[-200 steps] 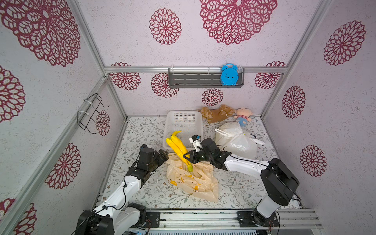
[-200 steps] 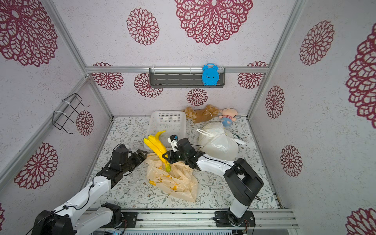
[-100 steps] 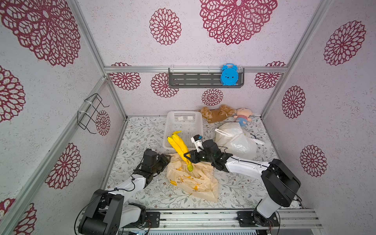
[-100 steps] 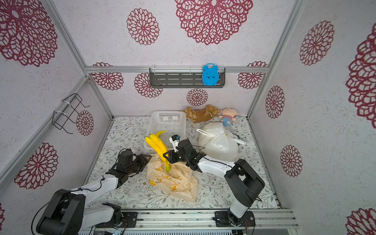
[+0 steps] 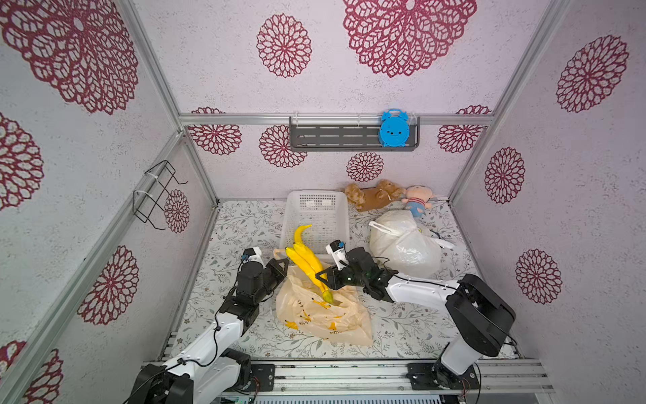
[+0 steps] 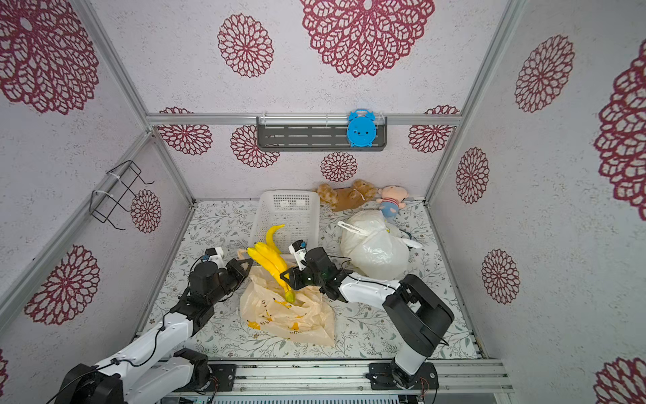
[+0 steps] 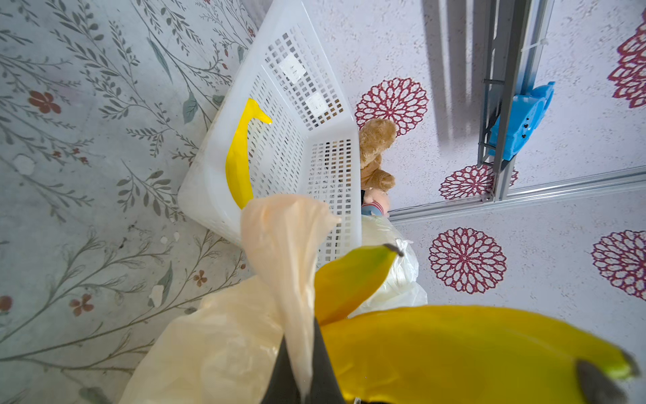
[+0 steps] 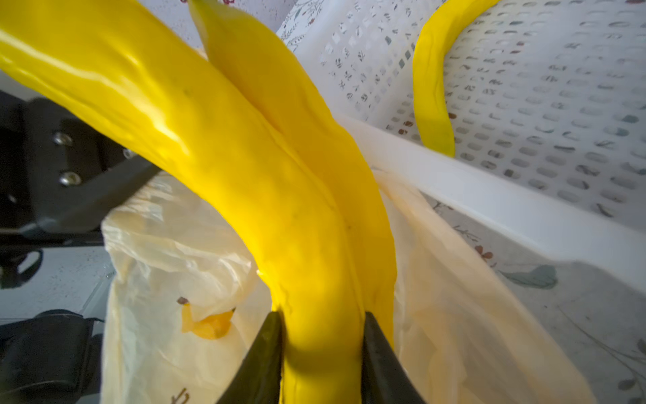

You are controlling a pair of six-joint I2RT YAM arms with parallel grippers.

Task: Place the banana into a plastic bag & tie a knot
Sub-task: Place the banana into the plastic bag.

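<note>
The banana bunch (image 5: 304, 259) is held off the table (image 5: 244, 227), near the middle of the floor in both top views. It is pinched near its green stem end by the right gripper (image 5: 323, 278), whose fingers (image 8: 260, 360) are seen in the right wrist view pressed against either side of the fruit.

The bunch's long axis is laid from 11 o'clock, where the free tips point, to 5 o'clock, where the stem dips at the mouth of the peach-coloured plastic bag (image 5: 325, 316). The bag is spread on the table at 6 o'clock of the bunch.

The left gripper (image 5: 280, 267) is placed at 9 o'clock of the bunch, just beside it. Its fingers (image 7: 279, 384) are pressed together on a strip of the bag's rim, which is raised off the table. The mouth is thus judged to be held open from 9 o'clock while the fruit is gripped from 3 o'clock.

Most of the bunch is seen outside the bag. The coming move is judged to turn on the bunch being slid along its own axis toward 5 o'clock, past the raised rim.

A single banana (image 5: 300, 232) is seen lying in the white basket (image 5: 316, 204) at 12 o'clock.
</note>
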